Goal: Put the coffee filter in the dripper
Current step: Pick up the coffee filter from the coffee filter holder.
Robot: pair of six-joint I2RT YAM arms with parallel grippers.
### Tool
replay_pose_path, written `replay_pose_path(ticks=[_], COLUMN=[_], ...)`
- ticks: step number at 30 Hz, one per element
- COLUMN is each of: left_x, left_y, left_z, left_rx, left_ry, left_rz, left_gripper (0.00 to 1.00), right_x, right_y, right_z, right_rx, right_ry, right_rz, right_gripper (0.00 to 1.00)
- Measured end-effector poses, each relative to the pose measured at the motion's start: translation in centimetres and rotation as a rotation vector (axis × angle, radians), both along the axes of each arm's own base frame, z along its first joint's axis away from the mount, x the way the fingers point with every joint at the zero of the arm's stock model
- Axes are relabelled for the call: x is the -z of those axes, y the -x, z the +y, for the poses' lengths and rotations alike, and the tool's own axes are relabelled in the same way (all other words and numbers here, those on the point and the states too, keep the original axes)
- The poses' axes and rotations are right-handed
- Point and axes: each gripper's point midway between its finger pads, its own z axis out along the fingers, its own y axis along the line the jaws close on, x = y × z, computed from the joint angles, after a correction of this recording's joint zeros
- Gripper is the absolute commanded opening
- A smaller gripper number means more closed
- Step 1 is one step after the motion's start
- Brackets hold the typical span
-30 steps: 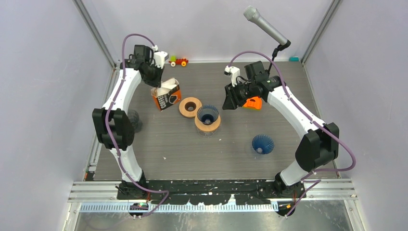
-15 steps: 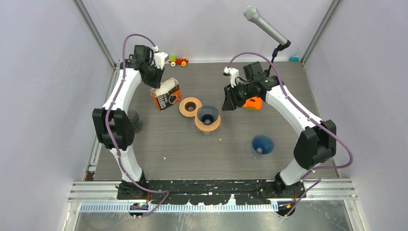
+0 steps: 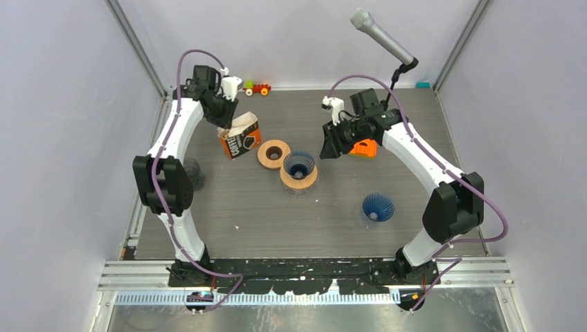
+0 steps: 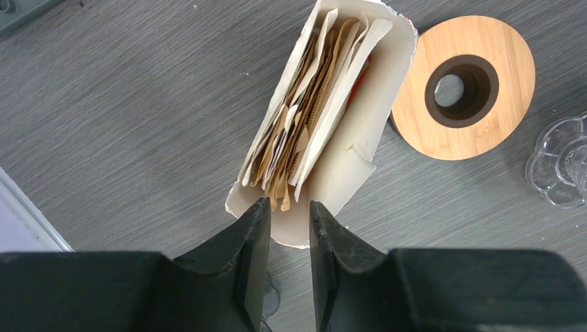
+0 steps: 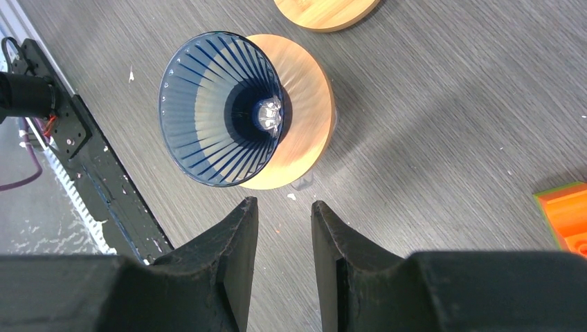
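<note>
An open orange-and-white carton (image 3: 239, 140) lies on the table, packed with brown and white coffee filters (image 4: 304, 117). My left gripper (image 4: 287, 204) hovers just over the carton's open mouth (image 4: 332, 173); its jaws stand slightly apart with nothing between them. The dark blue ribbed dripper (image 3: 299, 164) sits on a round wooden base (image 5: 304, 117) at the table's middle. My right gripper (image 5: 282, 203) hangs open and empty above bare table just beside that dripper (image 5: 218, 107).
A loose wooden ring (image 3: 274, 153) lies between carton and dripper. A second blue dripper (image 3: 378, 207) sits front right. An orange block (image 3: 363, 147) lies under the right arm. A microphone (image 3: 383, 38), a small toy (image 3: 256, 88) and a clear glass (image 3: 192, 171) stand around the edges.
The left jaws have parted, and the white filter that stuck up from the carton under them has sunk back in. The right arm has barely shifted.
</note>
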Motion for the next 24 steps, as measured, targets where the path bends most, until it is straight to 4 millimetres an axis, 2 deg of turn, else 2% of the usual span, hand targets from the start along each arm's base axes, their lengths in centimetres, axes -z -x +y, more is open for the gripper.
replay_pose_path(ticks=[8, 18, 24], left_x=[0.3, 2.7, 3.0], left_y=[0.0, -1.0, -1.1], left_z=[-0.2, -0.4, -0.6], left_rx=[0.015, 0.025, 0.027], left_ry=[0.008, -0.003, -0.015], left_rz=[0.009, 0.056, 0.057], left_gripper=[0.29, 0.30, 0.30], right_x=[0.3, 0.6, 0.8], right_y=[0.0, -0.1, -0.1], right_z=[0.0, 0.0, 0.0], right_rx=[0.001, 0.001, 0.001], right_ry=[0.003, 0.008, 0.009], right_rz=[0.007, 0.018, 0.022], right_gripper=[0.39, 0.39, 0.39])
